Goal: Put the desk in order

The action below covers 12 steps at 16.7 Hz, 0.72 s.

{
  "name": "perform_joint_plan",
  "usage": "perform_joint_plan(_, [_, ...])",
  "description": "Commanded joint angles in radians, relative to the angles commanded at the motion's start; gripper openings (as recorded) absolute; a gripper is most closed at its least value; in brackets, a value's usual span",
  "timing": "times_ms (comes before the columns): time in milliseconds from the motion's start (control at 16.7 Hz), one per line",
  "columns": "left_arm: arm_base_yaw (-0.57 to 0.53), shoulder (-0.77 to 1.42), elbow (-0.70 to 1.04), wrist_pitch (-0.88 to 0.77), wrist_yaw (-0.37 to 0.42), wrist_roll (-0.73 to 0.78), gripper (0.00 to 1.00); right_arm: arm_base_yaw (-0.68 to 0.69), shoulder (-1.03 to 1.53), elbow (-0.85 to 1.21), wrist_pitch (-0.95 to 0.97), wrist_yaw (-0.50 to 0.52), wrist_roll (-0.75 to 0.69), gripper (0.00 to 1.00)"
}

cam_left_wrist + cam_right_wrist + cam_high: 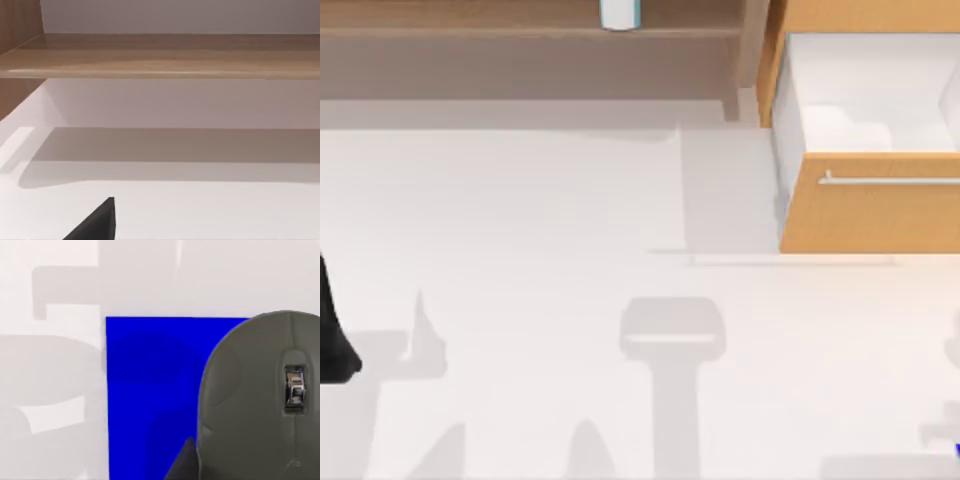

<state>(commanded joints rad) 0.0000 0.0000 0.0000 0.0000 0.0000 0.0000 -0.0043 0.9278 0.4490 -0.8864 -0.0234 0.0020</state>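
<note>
On the blue mouse pad (150,390) our grey mouse (250,400) sits, the drawer (870,205) still open; we cannot tell either gripper's grip.

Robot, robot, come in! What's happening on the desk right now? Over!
Right end effector over grey mouse on blue mouse pad. Left arm parked at table's left edge. Desk: drawer open, white cup on shelf. Nothing blocking.

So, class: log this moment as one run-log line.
drawer: open | mouse: on blue mat | left arm: table's left edge | shelf: white cup on it
</note>
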Motion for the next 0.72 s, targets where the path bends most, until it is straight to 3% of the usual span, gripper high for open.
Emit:
perform_joint_plan(540, [0.0, 0.0, 0.0, 0.0, 0.0, 0.0, 1.0, -0.009, 0.039, -0.05, -0.013, 0.016, 0.004, 0.0])
perform_joint_plan(720, [0.0, 0.0, 0.0, 0.0, 0.0, 0.0, 1.0, -0.009, 0.039, -0.05, -0.013, 0.016, 0.004, 0.23])
